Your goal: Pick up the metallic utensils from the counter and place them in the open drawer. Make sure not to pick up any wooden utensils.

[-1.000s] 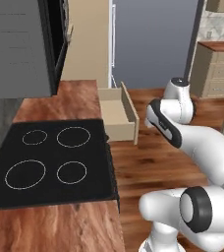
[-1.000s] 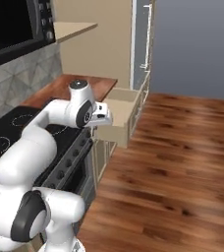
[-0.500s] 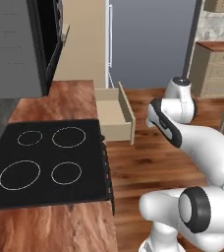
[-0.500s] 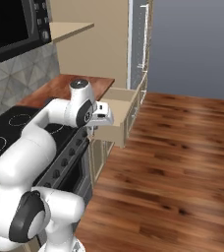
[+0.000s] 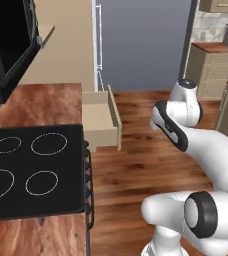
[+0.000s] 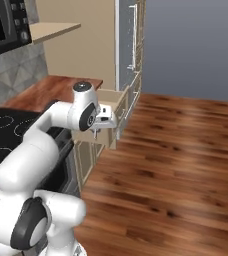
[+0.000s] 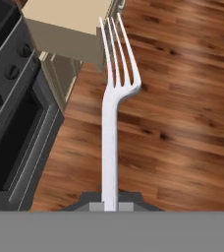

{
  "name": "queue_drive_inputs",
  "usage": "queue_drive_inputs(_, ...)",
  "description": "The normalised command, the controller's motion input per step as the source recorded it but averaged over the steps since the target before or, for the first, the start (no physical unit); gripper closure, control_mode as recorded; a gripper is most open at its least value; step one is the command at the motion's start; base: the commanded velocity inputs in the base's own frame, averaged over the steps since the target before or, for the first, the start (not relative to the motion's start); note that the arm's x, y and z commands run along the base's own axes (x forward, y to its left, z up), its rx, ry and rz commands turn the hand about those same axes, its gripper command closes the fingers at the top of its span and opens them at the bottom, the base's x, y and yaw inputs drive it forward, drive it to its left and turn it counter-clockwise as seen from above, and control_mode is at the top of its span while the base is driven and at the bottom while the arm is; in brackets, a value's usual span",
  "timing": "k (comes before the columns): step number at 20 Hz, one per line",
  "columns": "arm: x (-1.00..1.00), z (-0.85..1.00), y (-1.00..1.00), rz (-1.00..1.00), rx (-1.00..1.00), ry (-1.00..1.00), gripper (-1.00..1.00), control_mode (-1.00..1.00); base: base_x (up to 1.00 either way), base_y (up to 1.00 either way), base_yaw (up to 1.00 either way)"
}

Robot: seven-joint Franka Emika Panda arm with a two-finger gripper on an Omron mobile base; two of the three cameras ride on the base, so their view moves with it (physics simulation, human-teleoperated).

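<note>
Driven nearer the open drawer [image 5: 102, 119], claw [image 7: 110, 205] gripping fork [image 7: 113, 98].

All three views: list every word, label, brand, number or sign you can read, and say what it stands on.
No readable text anywhere.
Cooktop: white burner rings, no lettering.
Stove knobs: plain dark, no markings legible.
Microwave panel: small buttons, too small and blurred to read.
Fork held in the pincer: bare metal, no stamp visible.
Open drawer: plain beige, no label.

Arm reaching beside the open drawer [image 6: 117, 107]

The gripper [image 6: 100, 131] is hanging just before the drawer's front panel, above the wood floor [image 6: 186, 165], while the counter [image 6: 56, 90] is lying behind.
</note>
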Motion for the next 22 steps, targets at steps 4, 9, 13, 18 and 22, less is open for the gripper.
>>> queue_drive_inputs(4,0.0,0.0,0.0,0.0,0.0,0.0,1.0,1.0,0.95,0.61,-0.07)
queue_drive_inputs(9,0.0,0.0,0.0,0.0,0.0,0.0,1.0,1.0,1.0,0.38,-0.02)
queue_drive_inputs(13,0.0,0.0,0.0,0.0,0.0,0.0,1.0,1.0,0.81,0.27,0.0)
queue_drive_inputs(18,0.0,0.0,0.0,0.0,0.0,0.0,1.0,1.0,0.74,-0.48,0.0)
queue_drive_inputs(22,0.0,0.0,0.0,0.0,0.0,0.0,1.0,1.0,0.91,0.46,0.0)
